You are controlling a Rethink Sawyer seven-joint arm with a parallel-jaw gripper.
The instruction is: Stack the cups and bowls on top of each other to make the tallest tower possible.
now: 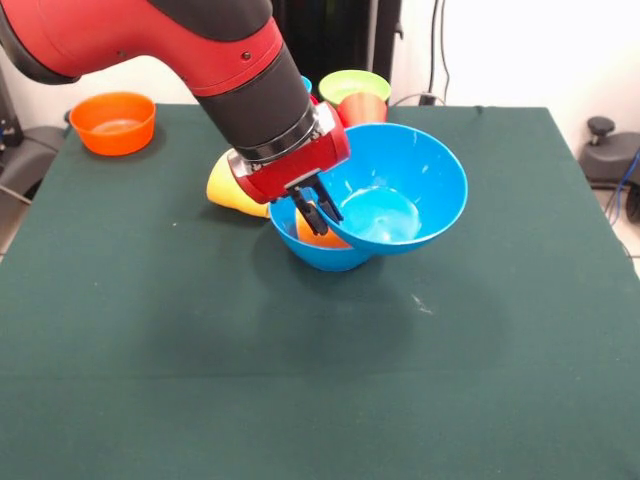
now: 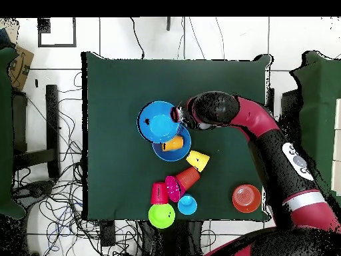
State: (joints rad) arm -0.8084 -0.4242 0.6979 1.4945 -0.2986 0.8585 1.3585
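Observation:
My gripper (image 1: 320,213) is shut on the near-left rim of a large bright blue bowl (image 1: 405,190), which it holds tilted. This bowl is held above a second blue bowl (image 1: 325,258) that has an orange cup (image 1: 318,236) lying inside it. In the overhead view the gripper (image 2: 177,117) sits at the right rim of the upper blue bowl (image 2: 158,122), with the lower blue bowl (image 2: 178,153) and the orange cup (image 2: 173,143) beside it. A pale yellow cup (image 1: 226,186) lies on its side just behind the arm; it also shows in the overhead view (image 2: 198,160).
An orange bowl (image 1: 113,122) stands at the far left corner. A lime-green bowl (image 1: 354,84) and a red cup (image 1: 362,107) stand at the far edge. Overhead shows a red cup (image 2: 188,177), a pink bowl (image 2: 172,189), a pink-red cup (image 2: 158,193), a light blue cup (image 2: 187,204).

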